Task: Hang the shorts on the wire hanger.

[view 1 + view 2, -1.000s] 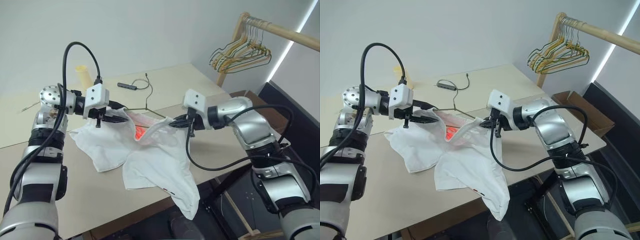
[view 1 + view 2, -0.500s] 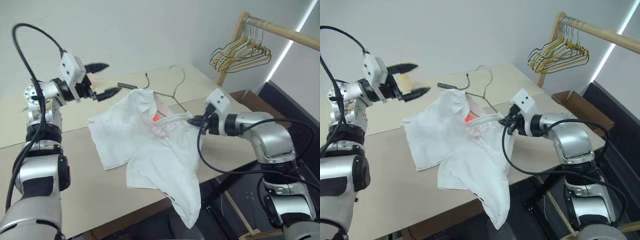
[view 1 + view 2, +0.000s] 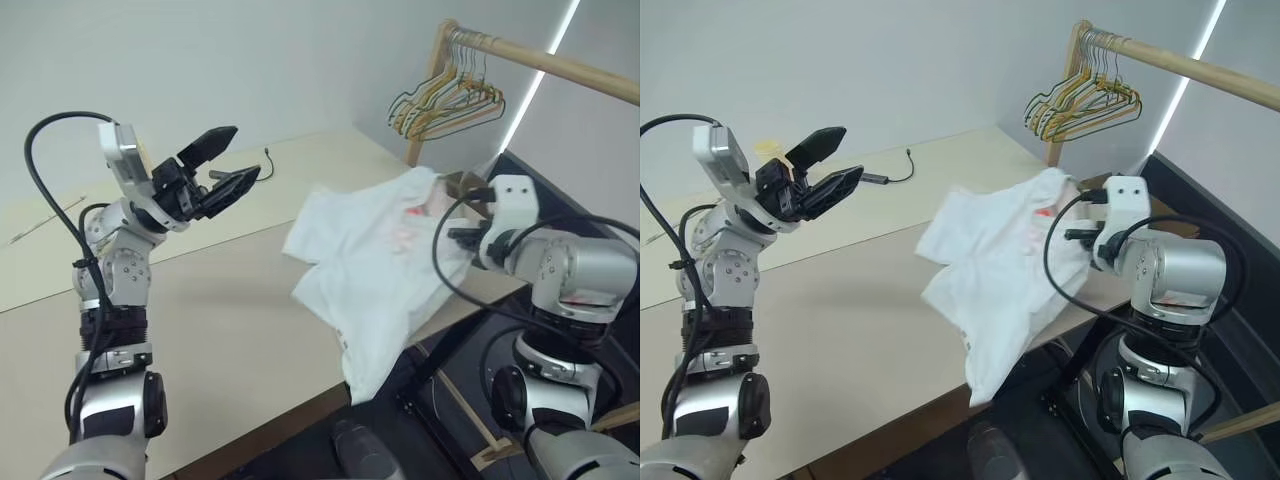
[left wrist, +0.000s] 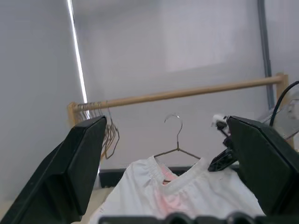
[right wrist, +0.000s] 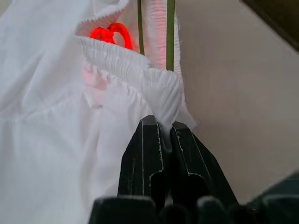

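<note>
Behind the bench [image 3: 200,330], spare hangers [image 3: 445,100] crowd a rail [image 3: 560,65]. Right pincer [image 5: 161,133] pinches shorts [image 3: 375,250] at bench edge; left pincer [image 3: 225,165] wide, empty. Left wrist view reveals hanger [image 4: 176,140] inside waistband.

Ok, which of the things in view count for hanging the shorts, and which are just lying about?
For the job:
- shorts, pinched at the waistband by the right gripper
- wire hanger, inside the waistband
- left gripper, open, raised clear

Lying about:
- bunch of hangers on the wooden rail
- black cable on the table
</note>
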Controlling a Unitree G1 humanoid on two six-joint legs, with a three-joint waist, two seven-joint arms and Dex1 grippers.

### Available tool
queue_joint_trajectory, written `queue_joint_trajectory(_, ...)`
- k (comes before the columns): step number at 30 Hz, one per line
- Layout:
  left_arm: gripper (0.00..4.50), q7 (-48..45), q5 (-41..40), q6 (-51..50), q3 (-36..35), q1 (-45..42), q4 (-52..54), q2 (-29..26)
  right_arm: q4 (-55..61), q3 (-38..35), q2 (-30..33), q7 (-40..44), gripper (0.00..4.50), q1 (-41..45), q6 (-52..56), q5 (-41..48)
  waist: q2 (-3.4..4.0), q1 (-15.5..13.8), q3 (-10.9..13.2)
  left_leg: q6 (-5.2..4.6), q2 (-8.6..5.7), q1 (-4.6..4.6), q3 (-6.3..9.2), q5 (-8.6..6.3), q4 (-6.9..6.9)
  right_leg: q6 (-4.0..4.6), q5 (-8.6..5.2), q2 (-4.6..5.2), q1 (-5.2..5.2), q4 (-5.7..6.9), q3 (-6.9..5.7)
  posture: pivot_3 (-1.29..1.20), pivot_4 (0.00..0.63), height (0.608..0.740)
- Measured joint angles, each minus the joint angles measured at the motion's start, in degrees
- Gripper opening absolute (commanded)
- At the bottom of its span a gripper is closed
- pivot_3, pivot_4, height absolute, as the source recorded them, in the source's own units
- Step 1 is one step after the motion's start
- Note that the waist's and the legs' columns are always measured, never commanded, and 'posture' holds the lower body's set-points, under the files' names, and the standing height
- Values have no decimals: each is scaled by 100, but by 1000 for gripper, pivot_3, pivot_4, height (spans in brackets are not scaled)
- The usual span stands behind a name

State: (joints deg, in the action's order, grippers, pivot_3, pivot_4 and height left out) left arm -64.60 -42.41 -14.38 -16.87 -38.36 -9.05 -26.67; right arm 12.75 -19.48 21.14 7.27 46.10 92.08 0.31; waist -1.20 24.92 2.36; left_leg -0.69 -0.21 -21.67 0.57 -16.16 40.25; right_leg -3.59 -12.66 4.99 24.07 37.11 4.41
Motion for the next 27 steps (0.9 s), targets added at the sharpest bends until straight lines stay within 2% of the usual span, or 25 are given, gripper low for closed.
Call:
queue_joint_trajectory(6, 4475, 512, -295, -324, -37, 377, 685, 258, -442, -323, -321, -1206, 0, 581, -156, -790, 1, 106, -1, -9, -7, 25, -3, 7, 0, -4, 1, 1, -28, -4, 3, -355, 0, 740)
queue_joint_trajectory(13, 4475, 889, -300, -333, -5, 688, 1200, 381, -1274, -510, -359, -2174, 0, 923, -1432, -1146, 2, 133, 0, -9, -10, 69, -8, 7, -17, -16, -5, 0, -107, -38, 3, -340, 0, 740)
queue_joint_trajectory(18, 4475, 935, -302, -333, 0, 779, 1273, 380, -2352, -686, -73, -2543, 0, 1274, -2505, -1118, 1, 129, 1, -9, -13, 105, -9, 6, -32, -18, -6, -2, -129, -62, 2, -338, 0, 740)
queue_joint_trajectory(21, 4475, 940, -294, -329, 19, 781, 1295, 371, -3409, -931, 195, -2666, 0, 1686, -3086, -917, 3, 146, 4, -16, -13, 147, -14, 1, -63, -27, -5, -1, -195, -115, 3, -334, 0, 740)
queue_joint_trajectory(27, 4475, 889, -224, -303, 169, 798, 1308, 367, -5636, -1119, 1030, -2711, 0, 2342, -4343, -524, 2, 140, 5, -23, -16, 146, -18, -2, -66, -34, -3, 3, -195, -141, 0, -327, 0, 740)
